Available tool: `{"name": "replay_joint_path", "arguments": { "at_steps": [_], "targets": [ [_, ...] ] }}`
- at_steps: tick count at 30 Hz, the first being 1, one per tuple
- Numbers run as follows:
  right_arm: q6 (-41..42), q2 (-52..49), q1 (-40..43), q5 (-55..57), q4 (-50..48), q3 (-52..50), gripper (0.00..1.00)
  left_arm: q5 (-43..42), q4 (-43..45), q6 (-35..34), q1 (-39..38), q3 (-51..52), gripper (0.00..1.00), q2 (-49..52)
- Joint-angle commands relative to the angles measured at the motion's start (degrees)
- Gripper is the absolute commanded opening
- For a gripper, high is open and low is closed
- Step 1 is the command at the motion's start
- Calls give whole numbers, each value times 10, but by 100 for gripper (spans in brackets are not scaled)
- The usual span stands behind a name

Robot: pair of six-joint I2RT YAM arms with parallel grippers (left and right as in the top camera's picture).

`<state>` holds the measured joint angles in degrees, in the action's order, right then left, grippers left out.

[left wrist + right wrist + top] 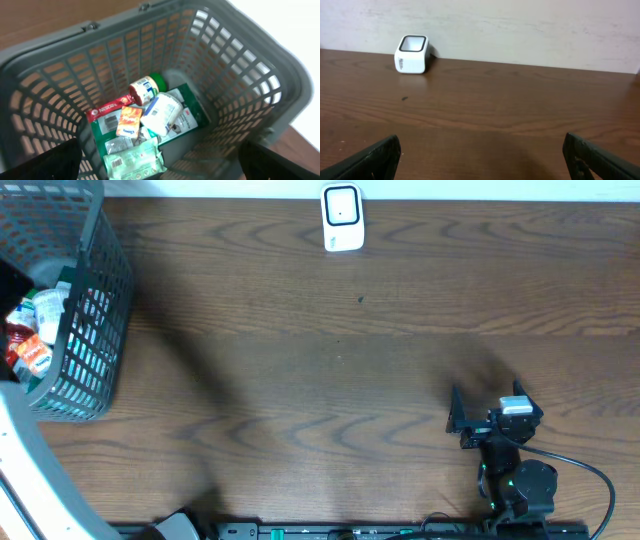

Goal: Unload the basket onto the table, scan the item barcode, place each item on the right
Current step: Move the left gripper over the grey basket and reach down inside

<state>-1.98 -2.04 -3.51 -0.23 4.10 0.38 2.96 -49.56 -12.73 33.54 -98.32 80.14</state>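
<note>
Wooden table (300,380); basket (240,75) holds red Nescafé packet (106,109)

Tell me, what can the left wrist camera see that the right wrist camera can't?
Only the left wrist view: a grey basket holding groceries, like a green-lidded jar and a red packet. Only the right wrist view: the white scanner by the wall. Both: the brown wooden table, plus their own tool wide open at the bottom edge, the left tool and the right tool.
</note>
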Motion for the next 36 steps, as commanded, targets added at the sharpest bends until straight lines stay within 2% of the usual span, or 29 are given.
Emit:
{"name": "replay_joint_path", "arguments": {
  "at_steps": [1,3,6,10,13,16,20,28,33,36],
  "targets": [
    [-4,2,5,0,4,0,99,-140,25,42,41,-31,99,60],
    [-4,2,5,0,4,0,99,-214,18,42,61,-75,99,95],
    [-4,2,5,-1,3,0,99,-271,-19,41,83,-181,99,157],
    [-4,2,5,-1,4,0,99,-263,-109,46,85,-361,99,259],
    [-4,2,5,-1,4,0,99,-258,-136,57,85,-425,99,311],
    [-4,2,5,0,3,0,99,-206,-160,89,85,-426,99,346],
    [-4,2,5,0,4,0,99,-167,-219,175,85,-425,99,387],
    [-4,2,5,-1,3,0,99,-193,-241,174,70,-425,99,466],
    [-4,2,5,-1,3,0,99,-125,-237,174,44,-425,99,498],
    [-4,2,5,-1,3,0,99,-113,-235,176,32,-425,99,516]
  ]
}}
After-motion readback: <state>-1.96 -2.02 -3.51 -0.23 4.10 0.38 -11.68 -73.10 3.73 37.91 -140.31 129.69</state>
